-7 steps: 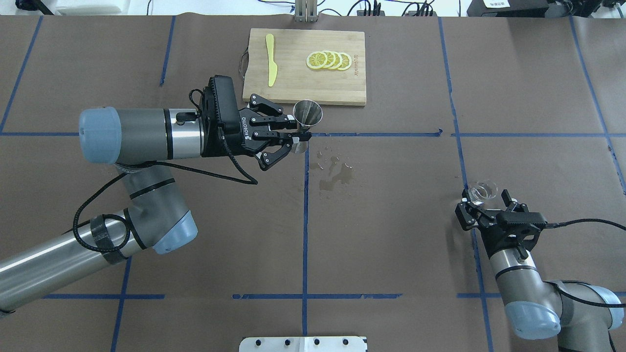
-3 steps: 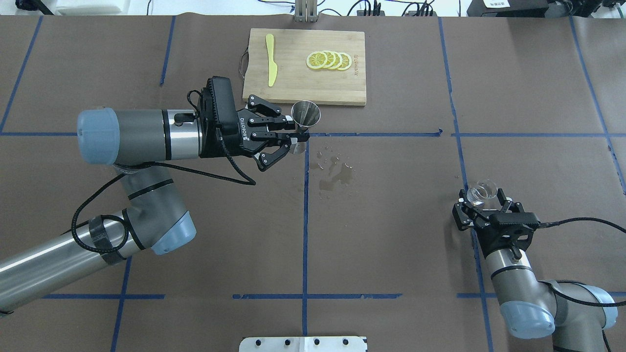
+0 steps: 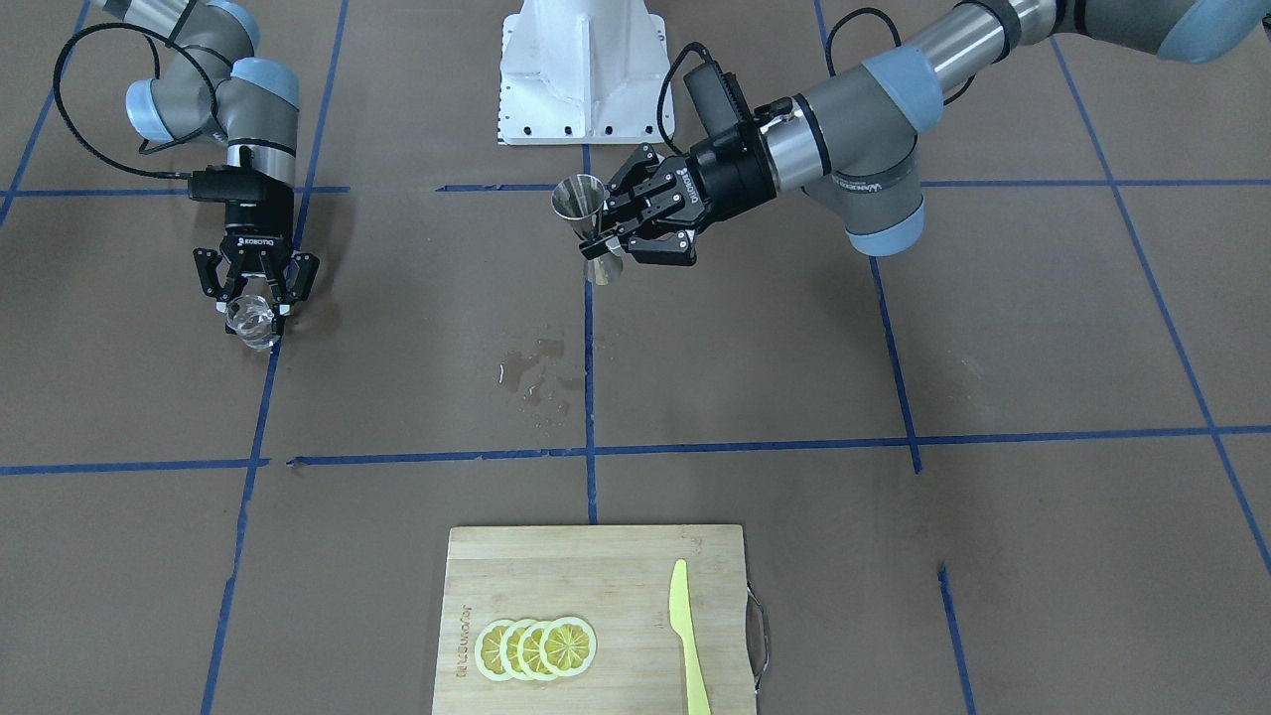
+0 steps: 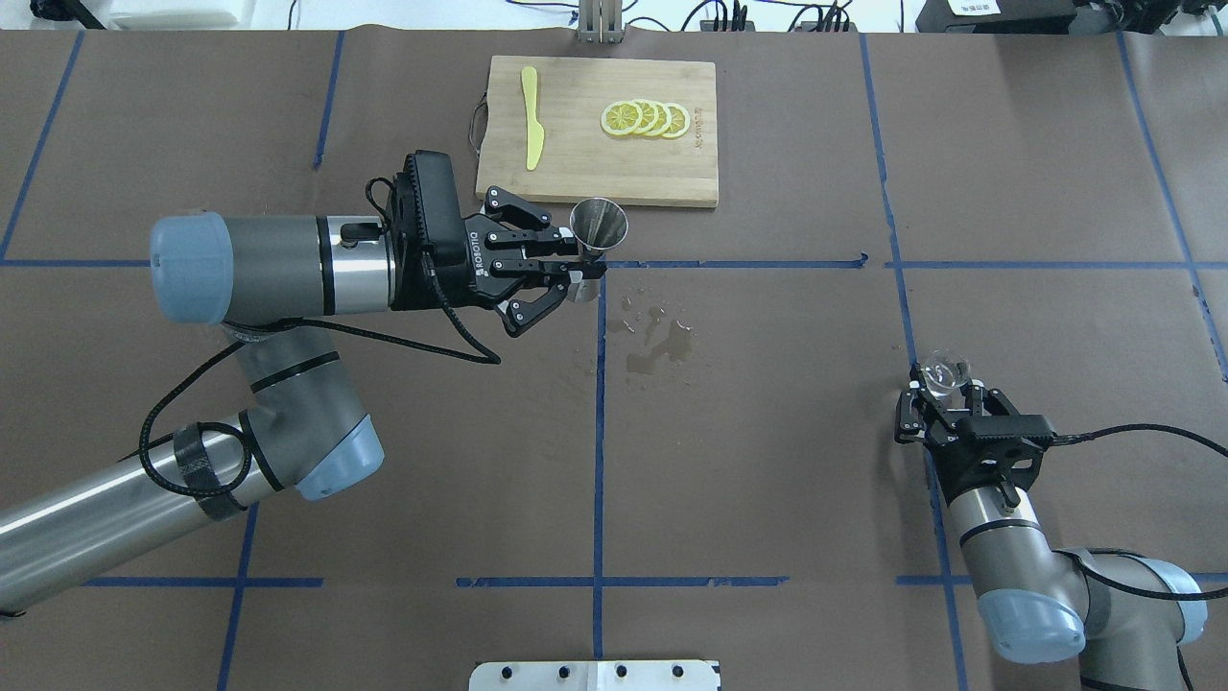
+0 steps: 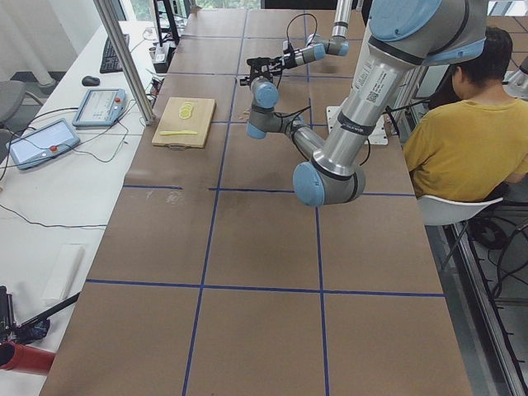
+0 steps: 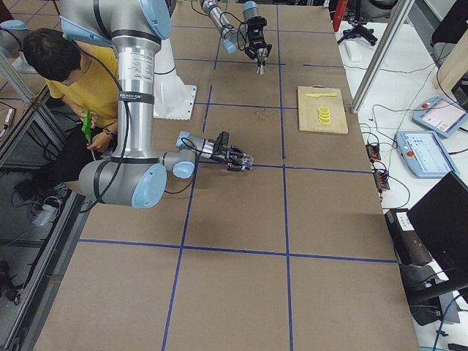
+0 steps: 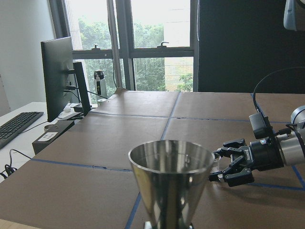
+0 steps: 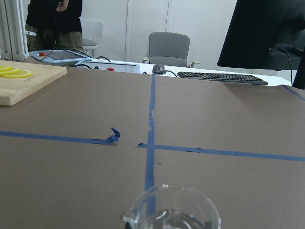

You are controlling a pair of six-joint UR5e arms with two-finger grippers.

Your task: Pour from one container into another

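My left gripper point(image 4: 581, 265) is shut on the narrow waist of the steel jigger point(image 4: 600, 224), which it holds upright above the table just left of the centre tape line. The jigger's open cone point(image 7: 170, 179) fills the left wrist view; in the front view the jigger point(image 3: 580, 203) hangs in the air. At the right of the table the clear glass cup point(image 4: 944, 373) stands between the fingers of my right gripper point(image 4: 943, 395), which is closing on it. The cup's rim and lip point(image 8: 171, 210) show at the bottom of the right wrist view.
A wet puddle point(image 4: 658, 345) lies on the brown paper right of the centre line. A bamboo cutting board point(image 4: 595, 173) at the far side carries lemon slices point(image 4: 645, 118) and a yellow knife point(image 4: 531, 115). A seated person point(image 5: 454, 115) is beside the robot base.
The right gripper's fingers have drawn in towards the glass cup while its wrist turned slightly. The left arm has stayed still with the jigger.
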